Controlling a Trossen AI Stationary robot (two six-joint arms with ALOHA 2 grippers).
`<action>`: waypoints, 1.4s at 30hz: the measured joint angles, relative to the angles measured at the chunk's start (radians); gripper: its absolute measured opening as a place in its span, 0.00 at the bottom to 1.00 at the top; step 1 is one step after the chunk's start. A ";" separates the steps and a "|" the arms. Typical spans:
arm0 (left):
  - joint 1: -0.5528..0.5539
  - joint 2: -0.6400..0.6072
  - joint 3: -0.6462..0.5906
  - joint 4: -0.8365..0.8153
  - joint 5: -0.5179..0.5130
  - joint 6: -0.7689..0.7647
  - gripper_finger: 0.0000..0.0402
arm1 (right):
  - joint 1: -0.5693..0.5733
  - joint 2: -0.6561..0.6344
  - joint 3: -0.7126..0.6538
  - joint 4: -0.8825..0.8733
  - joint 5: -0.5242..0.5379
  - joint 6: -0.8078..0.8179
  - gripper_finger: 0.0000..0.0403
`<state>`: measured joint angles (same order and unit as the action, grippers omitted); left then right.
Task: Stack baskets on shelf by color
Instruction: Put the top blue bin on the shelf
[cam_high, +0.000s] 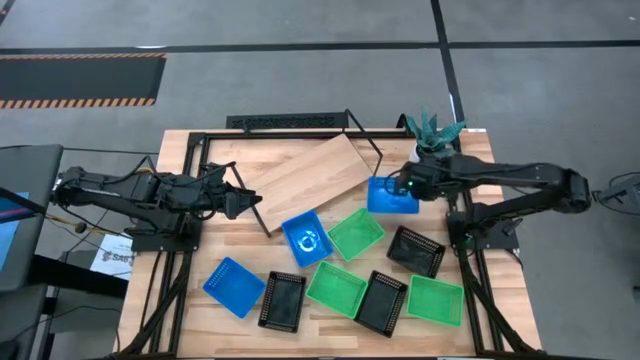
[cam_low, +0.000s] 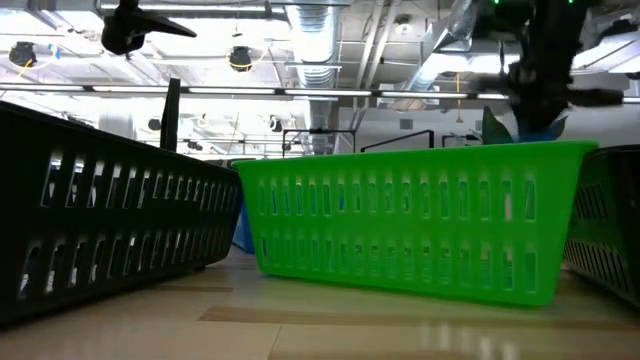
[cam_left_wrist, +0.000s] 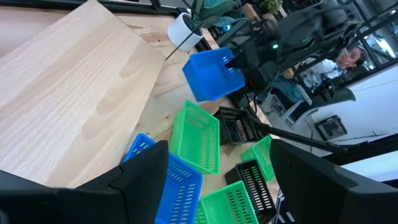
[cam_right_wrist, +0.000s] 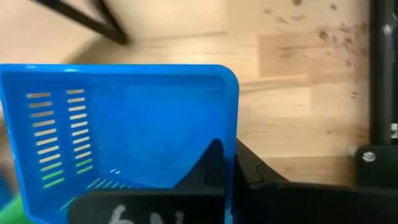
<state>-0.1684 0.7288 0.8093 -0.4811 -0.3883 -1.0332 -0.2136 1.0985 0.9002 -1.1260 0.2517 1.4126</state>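
High view had my right end effector (cam_high: 402, 186) clamped on the rim of a blue basket (cam_high: 390, 196), holding it tilted near the table's (cam_high: 505, 300) far right corner, just beside the white plant pot (cam_high: 428, 150). Right wrist view showed the fingers pinching that basket's wall. My left end effector (cam_high: 252, 203) hung open near the left side, at the edge of the shelf (cam_high: 305, 175), which lay skewed across the far middle. Two other blue baskets, three green and three black ones sat scattered along the near half.
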 joint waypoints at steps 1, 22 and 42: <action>0.000 0.000 0.000 0.001 -0.001 0.000 0.67 | 0.018 0.000 0.028 0.001 0.015 0.001 0.02; 0.000 0.000 0.000 0.054 -0.045 0.000 0.67 | 0.323 0.261 0.090 0.453 0.430 0.660 0.06; 0.000 -0.002 -0.001 0.076 -0.061 -0.001 0.66 | 0.051 0.474 0.090 0.716 0.376 0.771 0.06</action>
<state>-0.1686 0.7265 0.8085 -0.4049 -0.4496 -1.0340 -0.1629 1.5721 0.9901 -0.4098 0.6278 2.1832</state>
